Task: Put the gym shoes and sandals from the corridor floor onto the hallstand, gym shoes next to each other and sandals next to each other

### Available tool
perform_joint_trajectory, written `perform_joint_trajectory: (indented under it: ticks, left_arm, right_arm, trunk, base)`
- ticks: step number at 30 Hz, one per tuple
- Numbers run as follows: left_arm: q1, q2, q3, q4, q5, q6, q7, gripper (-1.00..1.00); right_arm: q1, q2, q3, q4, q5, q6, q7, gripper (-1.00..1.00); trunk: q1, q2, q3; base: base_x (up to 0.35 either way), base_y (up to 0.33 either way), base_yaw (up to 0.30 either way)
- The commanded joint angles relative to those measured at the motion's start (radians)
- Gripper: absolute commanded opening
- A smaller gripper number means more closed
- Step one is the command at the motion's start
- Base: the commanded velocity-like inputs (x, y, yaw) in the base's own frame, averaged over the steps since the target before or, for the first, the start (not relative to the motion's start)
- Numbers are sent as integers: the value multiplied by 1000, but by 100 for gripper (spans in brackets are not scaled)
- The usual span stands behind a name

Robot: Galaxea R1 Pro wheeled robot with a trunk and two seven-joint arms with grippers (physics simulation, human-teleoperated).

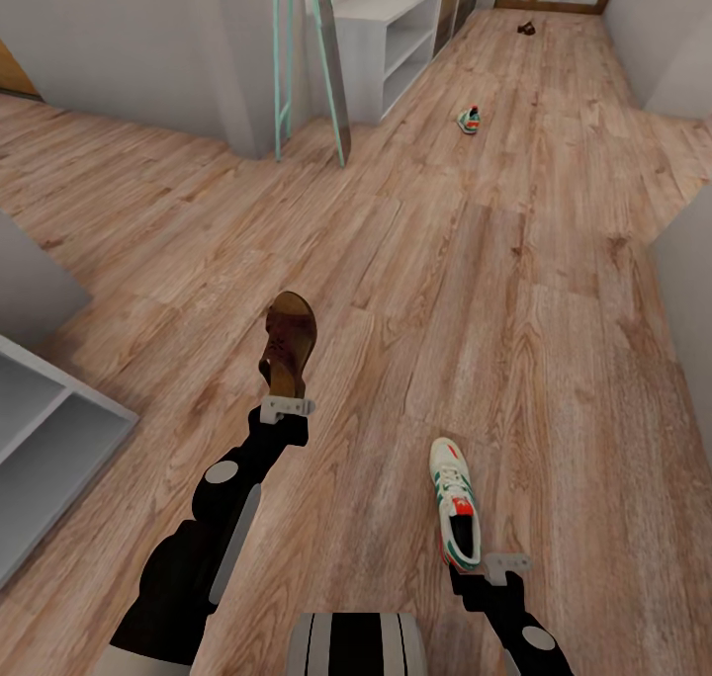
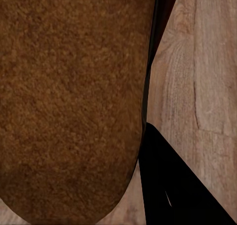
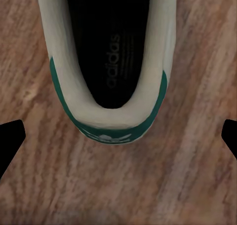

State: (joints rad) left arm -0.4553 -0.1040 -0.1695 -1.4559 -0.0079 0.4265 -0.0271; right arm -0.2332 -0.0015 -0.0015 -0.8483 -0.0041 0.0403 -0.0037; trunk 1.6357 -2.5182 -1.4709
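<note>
Right gripper [image 1: 505,563]: fingers spread wide, holds nothing, sits just behind heel of white low sneaker with green stripes and red-orange tongue [image 1: 455,501], which lies on light brown wood-plank floor [image 1: 554,340]. Left gripper [image 1: 287,408]: closed on heel end of dark brown leather sandal [image 1: 289,342], sandal lifted off floor. Further along corridor: second white-green sneaker [image 1: 469,120] on floor, near pale grey-white open-shelf hallstand [image 1: 388,39]. Farthest: second dark brown sandal [image 1: 527,29] on floor.

head high, wrists close on shoes
</note>
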Motion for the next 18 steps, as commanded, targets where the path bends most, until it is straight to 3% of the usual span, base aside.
perform_joint_trajectory:
  ticks: [1,18]
  left_arm:
    - [0,0,1,-1,-4,6,-5,-100]
    - [0,0,1,-1,-4,6,-5,-100]
  right_arm:
    - [0,0,0,-2,0,4,0,100]
    - [0,0,3,-3,0,4,1,100]
  trunk:
    - [0,0,-1]
    - [0,0,-1]
  base:
    - [3,0,0]
    - [41,29,0]
